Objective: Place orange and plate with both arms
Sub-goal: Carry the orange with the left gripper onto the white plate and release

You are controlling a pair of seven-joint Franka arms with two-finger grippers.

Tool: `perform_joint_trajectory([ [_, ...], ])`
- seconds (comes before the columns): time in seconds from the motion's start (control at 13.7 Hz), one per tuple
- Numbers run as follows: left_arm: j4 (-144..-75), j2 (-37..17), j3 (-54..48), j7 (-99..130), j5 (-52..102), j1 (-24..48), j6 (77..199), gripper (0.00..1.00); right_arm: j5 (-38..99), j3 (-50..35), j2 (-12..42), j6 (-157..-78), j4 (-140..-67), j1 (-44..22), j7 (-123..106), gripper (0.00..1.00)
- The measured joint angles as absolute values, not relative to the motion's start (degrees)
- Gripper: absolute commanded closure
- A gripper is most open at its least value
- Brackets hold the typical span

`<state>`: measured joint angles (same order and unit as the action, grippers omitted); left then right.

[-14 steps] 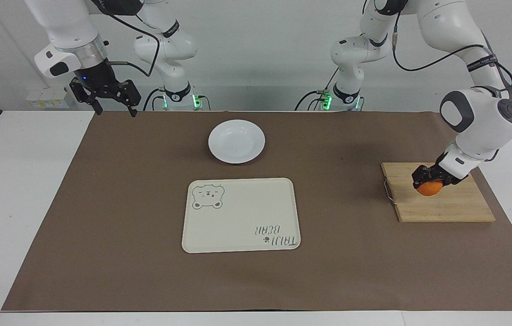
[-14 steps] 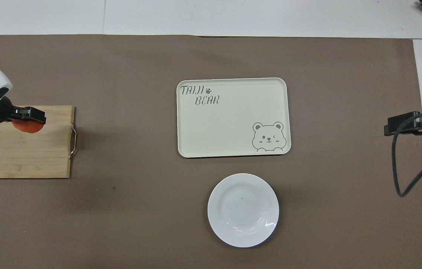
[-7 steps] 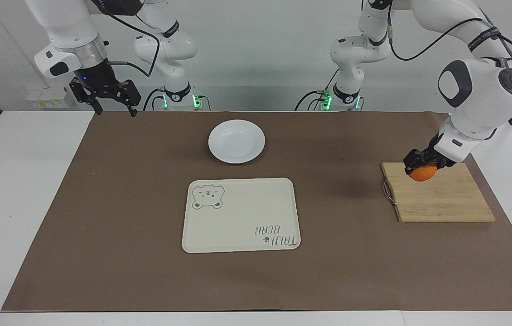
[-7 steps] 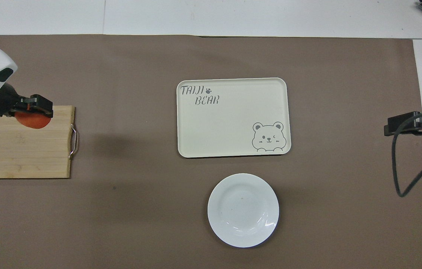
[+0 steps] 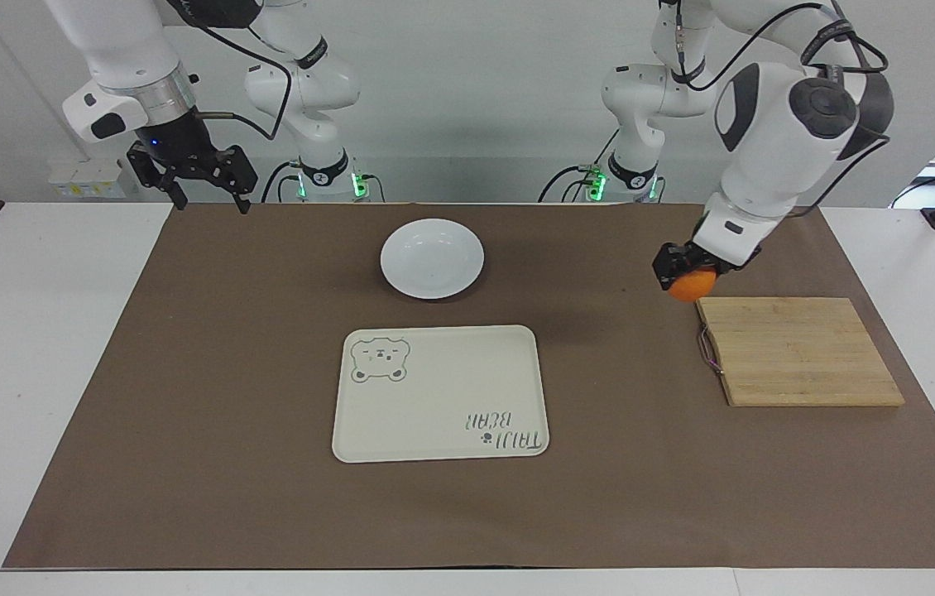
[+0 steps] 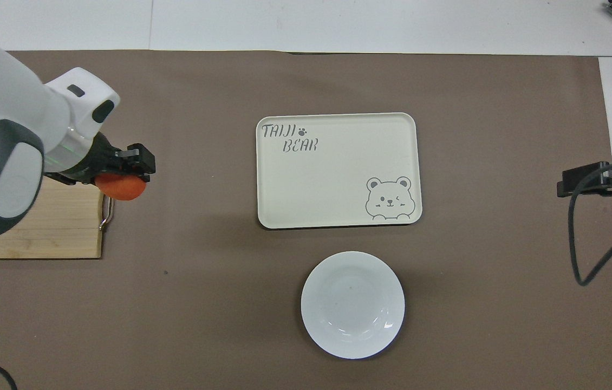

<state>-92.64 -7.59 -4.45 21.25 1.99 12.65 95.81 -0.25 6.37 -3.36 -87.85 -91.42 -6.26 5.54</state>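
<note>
Since a second ago the left gripper [image 5: 687,269] has lifted the orange [image 5: 692,285] off the cutting board [image 5: 798,352] and carried it toward the middle of the table; it now hangs in the air over the brown mat [image 5: 186,372] just past the board's handle edge, where earlier it sat low over the board itself. The board now lies bare, and its wire handle [image 5: 708,348] shows clearly. The left arm has swung up and inward, its big white wrist tilted so that the gripper points down and toward the tray [image 5: 434,430]. Its fingers are closed tight on the orange, which sticks out below the black fingertips. In the overhead view the left gripper [image 6: 131,168] and the orange [image 6: 121,187] sit over the board's handle corner, well apart from the tray [image 6: 338,211]. The right gripper [image 5: 196,178] has not moved: it waits high over the mat's edge at the right arm's end of the table, about midway between the table's front and back, its fingers spread wide and holding nothing. The plate [image 5: 432,257] lies where it was, on the mat, nearer to the robots than the tray and just beside it, well apart from both grippers.
</note>
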Motion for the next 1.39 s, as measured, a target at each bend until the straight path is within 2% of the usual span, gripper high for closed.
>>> perform_joint_trajectory([
  [0.37,-96.5,-7.6,-4.7,29.7,2.6,22.8,100.3,1.00,-0.3,6.4,-3.4,-87.9,-91.4,-6.3,5.5,0.00],
  [0.8,-109.8,-8.7,-4.9,38.2,6.1,36.8,119.5,1.00,-0.3,6.4,-3.4,-87.9,-91.4,-6.3,5.5,0.00],
  [1.24,-114.6,-11.7,-4.9,49.2,10.5,46.3,131.0,1.00,-0.3,6.5,-3.4,-87.9,-91.5,-6.3,5.5,0.00],
  [1.32,-115.0,-12.5,-4.9,51.4,10.5,47.9,133.2,0.96,-0.3,6.5,-3.4,-87.9,-91.5,-6.3,5.5,0.00],
  [1.39,-115.5,-13.8,-4.9,53.7,10.5,49.6,136.0,0.22,-0.3,6.5,-3.4,-87.9,-91.5,-6.3,5.5,0.00],
])
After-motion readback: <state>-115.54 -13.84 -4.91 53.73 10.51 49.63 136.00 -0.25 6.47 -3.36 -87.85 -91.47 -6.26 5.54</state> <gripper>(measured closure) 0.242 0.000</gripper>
